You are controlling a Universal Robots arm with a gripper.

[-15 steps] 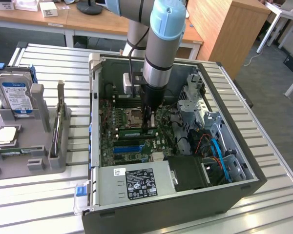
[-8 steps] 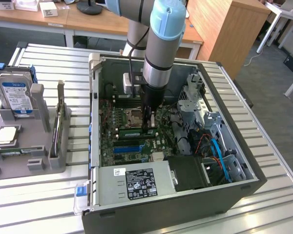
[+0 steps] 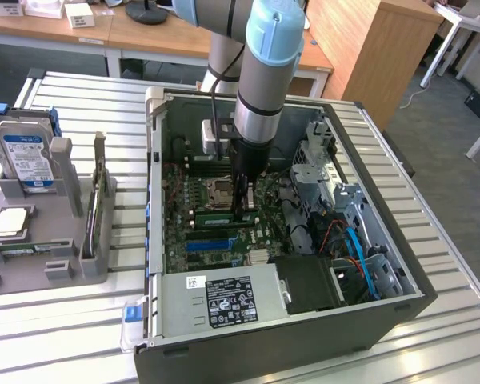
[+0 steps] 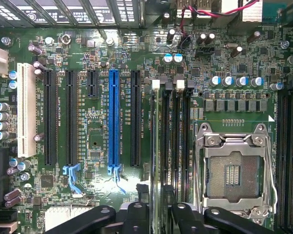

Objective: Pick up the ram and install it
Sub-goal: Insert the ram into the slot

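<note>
- Looking down through the wrist view, I see the ram [image 4: 158, 146] standing edge-on in a memory slot, between the blue slot [image 4: 114, 117] and the open CPU socket [image 4: 233, 170].
- The gripper [image 4: 161, 214] has its black fingers [image 4: 136, 214] drawn in narrow, one on each side of the stick, a little apart from it.
- The exterior view gives me the wider setting. The arm reaches straight down into the computer case [image 3: 154, 200], and the gripper [image 3: 242, 210] is low over the motherboard's middle.
- From that view the ram [image 3: 216, 214] is a green strip just beside the socket.
- A hard drive [image 3: 24, 156] stands near the table [image 3: 80, 320] edge on the exterior view's left, well apart from the case.
</note>
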